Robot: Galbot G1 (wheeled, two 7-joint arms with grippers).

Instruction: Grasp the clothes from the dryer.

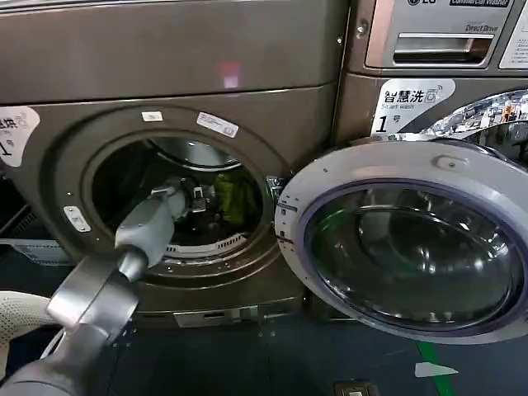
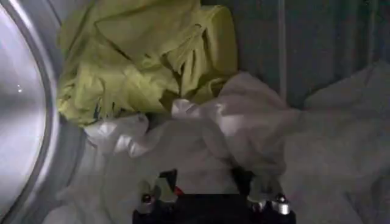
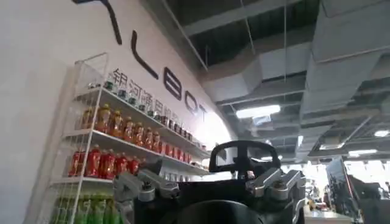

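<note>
The bronze-brown dryer point(image 1: 165, 66) stands with its round porthole open. My left arm reaches through it, and my left gripper point(image 1: 198, 200) is inside the drum beside a lime-green garment point(image 1: 235, 198). In the left wrist view the clothes lie in a heap: the lime-green piece point(image 2: 146, 55) on the far side, white and pale grey fabric point(image 2: 244, 122) nearer. My left gripper point(image 2: 207, 182) is open just over the white fabric, its fingers point(image 2: 163, 182) apart with cloth showing between them. My right gripper point(image 3: 210, 182) is open, pointing up toward the ceiling away from the dryer.
The dryer's round glass door point(image 1: 412, 239) hangs open to the right, in front of the neighbouring Smart wash machine point(image 1: 412, 103). A white basket edge point(image 1: 12, 318) shows at the lower left. The drum's metal rim point(image 2: 24, 109) curves close beside the clothes.
</note>
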